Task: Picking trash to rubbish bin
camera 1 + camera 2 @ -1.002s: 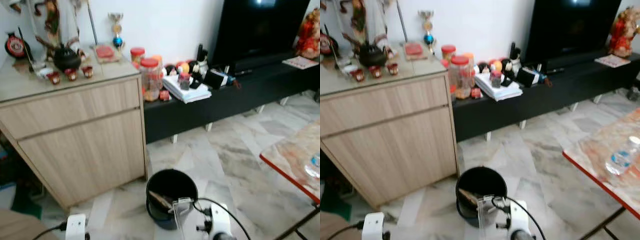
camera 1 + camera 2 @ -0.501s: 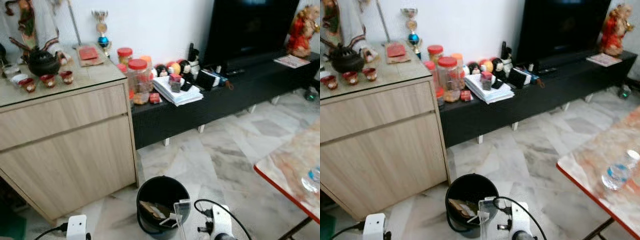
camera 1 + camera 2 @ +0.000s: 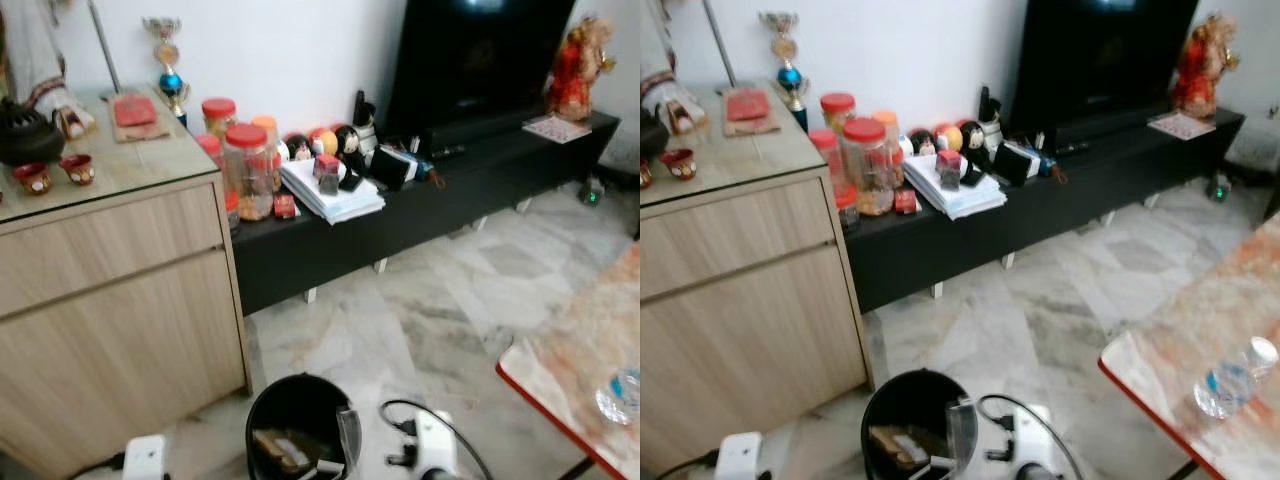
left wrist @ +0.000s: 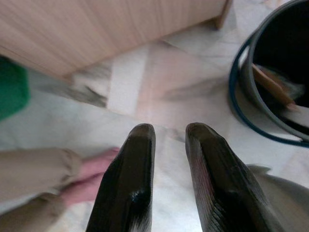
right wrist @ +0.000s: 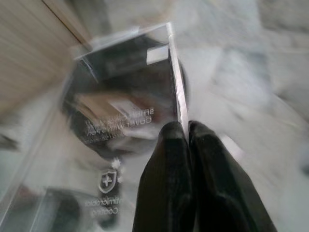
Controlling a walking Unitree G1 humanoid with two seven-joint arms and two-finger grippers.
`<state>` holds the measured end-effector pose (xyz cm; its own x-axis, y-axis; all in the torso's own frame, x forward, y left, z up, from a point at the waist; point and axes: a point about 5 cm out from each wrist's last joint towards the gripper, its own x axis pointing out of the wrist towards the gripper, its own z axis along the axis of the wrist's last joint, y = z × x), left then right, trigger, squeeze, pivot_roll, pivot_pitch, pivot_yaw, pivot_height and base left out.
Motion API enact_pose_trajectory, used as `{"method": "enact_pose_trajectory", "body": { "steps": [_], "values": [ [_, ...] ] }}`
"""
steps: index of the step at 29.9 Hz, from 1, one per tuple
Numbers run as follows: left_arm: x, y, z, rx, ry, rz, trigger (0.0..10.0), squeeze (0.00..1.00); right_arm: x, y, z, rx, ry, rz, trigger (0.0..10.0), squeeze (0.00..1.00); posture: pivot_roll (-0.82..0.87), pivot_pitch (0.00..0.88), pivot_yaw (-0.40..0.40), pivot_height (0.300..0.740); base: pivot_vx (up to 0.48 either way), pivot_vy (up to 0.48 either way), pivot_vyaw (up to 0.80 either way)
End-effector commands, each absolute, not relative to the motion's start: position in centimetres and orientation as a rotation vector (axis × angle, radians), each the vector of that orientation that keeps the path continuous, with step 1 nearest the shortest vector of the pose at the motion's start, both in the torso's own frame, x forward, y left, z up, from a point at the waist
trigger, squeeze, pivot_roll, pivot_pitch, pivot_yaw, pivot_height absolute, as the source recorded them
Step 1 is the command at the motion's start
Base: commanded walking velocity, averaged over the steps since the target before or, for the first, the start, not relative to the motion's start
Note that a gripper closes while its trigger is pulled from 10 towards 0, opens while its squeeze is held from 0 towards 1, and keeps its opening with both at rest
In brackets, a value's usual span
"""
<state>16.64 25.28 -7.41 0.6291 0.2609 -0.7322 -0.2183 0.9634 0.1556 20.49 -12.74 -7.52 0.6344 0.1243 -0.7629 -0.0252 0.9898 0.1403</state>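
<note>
Holding clear plastic sheet (image 5: 120,125) pinched in right pincer (image 5: 186,133) at bin (image 3: 300,425) rim; not yet dropped | scraps already inside | left pincer (image 4: 166,140) slightly parted, empty

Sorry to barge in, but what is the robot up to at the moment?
It is throwing rubbish away. The right gripper is pinched shut on a clear plastic package and holds it right over the black bin on the marble floor, where some scraps already lie. The left gripper hangs beside the bin with nothing in it.
</note>
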Motion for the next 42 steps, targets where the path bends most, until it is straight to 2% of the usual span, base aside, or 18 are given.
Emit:
{"method": "enact_pose_trajectory", "body": {
  "steps": [1,8,16,25,27,28,34,38,42],
  "values": [
    [17.2,24.6,-7.4,0.040,0.834,0.258,10.0,0.00,20.1,-14.3,-7.8,0.096,0.893,0.053,10.0,0.00,0.06,0.000,-0.013,0.740,0.352,0.000,0.00],
    [17.3,24.5,-7.3,0.039,0.830,0.259,10.0,0.00,20.1,-14.0,-7.7,0.084,0.891,0.075,10.0,0.00,0.06,0.000,-0.014,0.740,0.352,0.000,0.66],
    [17.5,24.5,-7.3,0.039,0.828,0.257,10.0,0.00,20.0,-14.2,-7.8,0.087,0.897,0.066,10.0,0.00,0.06,0.000,-0.015,0.740,0.343,0.000,0.00],
    [20.1,23.4,-6.1,-0.014,0.736,0.168,10.0,0.00,21.3,-13.9,-7.1,0.060,0.871,0.089,10.0,0.00,0.06,0.000,-0.020,0.740,0.100,0.000,0.00],
    [20.8,22.9,-5.8,-0.029,0.724,0.118,10.0,0.00,21.6,-13.8,-6.9,0.048,0.864,0.101,10.0,0.00,0.06,0.000,-0.022,0.740,0.000,0.000,0.00],
    [22.0,21.7,-5.3,-0.057,0.703,0.022,10.0,0.00,22.0,-13.5,-6.7,0.026,0.855,0.123,10.0,0.00,0.06,0.000,-0.022,0.740,0.000,0.000,0.00],
    [24.6,18.6,-3.8,-0.083,0.651,-0.238,10.0,0.00,23.4,-12.1,-5.8,-0.072,0.813,0.237,10.0,0.00,0.07,0.000,-0.024,0.740,0.000,0.000,0.00],
    [25.1,17.1,-3.5,-0.057,0.659,-0.377,10.0,0.00,24.1,-11.1,-5.2,-0.142,0.788,0.310,10.0,0.00,0.07,0.000,-0.024,0.740,0.000,0.000,0.00],
    [24.9,16.8,-3.6,-0.069,0.677,-0.426,10.0,0.00,24.6,-10.5,-4.9,-0.177,0.782,0.344,10.0,0.00,0.07,0.000,-0.027,0.740,0.000,0.000,0.00]
  ]
}}
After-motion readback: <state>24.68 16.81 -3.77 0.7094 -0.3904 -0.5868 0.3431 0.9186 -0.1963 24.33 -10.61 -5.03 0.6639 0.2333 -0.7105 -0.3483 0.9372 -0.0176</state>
